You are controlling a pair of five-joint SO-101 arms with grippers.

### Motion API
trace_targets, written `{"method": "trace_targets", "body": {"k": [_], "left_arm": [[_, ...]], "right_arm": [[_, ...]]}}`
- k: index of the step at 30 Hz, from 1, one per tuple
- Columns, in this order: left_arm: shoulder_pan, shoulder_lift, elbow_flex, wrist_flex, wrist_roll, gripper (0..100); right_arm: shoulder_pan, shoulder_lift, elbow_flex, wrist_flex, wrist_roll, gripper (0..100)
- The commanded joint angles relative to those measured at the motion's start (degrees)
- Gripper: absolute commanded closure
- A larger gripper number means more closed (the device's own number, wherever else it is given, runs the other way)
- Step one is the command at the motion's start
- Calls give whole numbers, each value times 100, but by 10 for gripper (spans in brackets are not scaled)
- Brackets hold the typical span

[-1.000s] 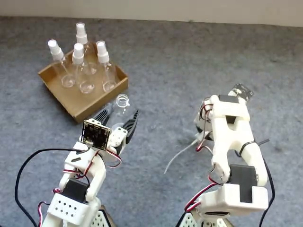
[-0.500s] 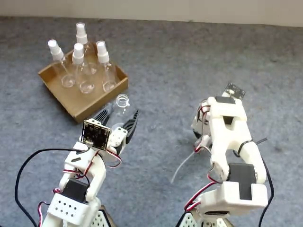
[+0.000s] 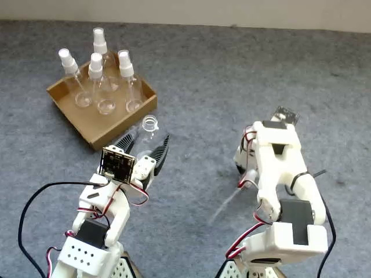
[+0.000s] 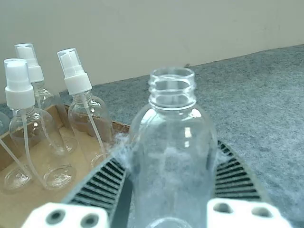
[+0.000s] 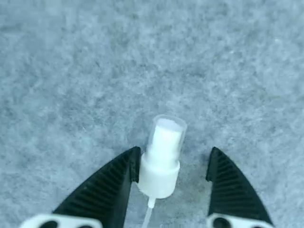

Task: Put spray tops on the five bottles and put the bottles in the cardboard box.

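The spray top (image 5: pixel 161 161), the last one loose, lies on the grey counter (image 3: pixel 232 75) between the jaws of the right claw (image 5: pixel 175 153). The jaws stand apart: one touches the white collar, while the other is clear of it, with a gap showing. Its thin dip tube (image 3: pixel 223 207) trails out from under that arm toward 7 o'clock in the high view.

The open bottle (image 4: pixel 172 142) stands upright, clamped at its body in the left claw (image 3: pixel 145 145), its threaded neck bare. It sits just off the 5 o'clock corner of the cardboard box (image 3: pixel 124 124), and the right claw is well apart from it at about 4 o'clock. The box lies at 10 o'clock on the counter and holds the four capped bottles (image 3: pixel 105 87), all upright.

By that count four of the five are done, and the step in hand looks like picking up the final top.

The next move, as I judge it, calls for:
- closing the right jaws squarely on the collar rather than the clear cap
- lifting until the tube hangs free
- carrying the top toward 10 o'clock and threading the tube into the bare neck

The tube is limp and could catch on the rim.
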Motion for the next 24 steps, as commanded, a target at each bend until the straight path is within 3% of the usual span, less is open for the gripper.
{"method": "trace_targets", "body": {"k": [1, 10, 12, 19, 24], "left_arm": [[-13, -101, 154, -158, 44, 944], [-13, -101, 154, -158, 44, 944], [-13, -101, 154, -158, 44, 944], [-4, -101, 154, -158, 44, 944], [312, -101, 154, -149, 44, 944]], "right_arm": [[-48, -110, 66, -40, 88, 979], [-4, -163, 40, -4, 149, 981], [-31, -171, 13, -31, 554, 981], [-4, -171, -523, 13, 3156, 981], [-4, -215, -857, 22, 3385, 981]]}}
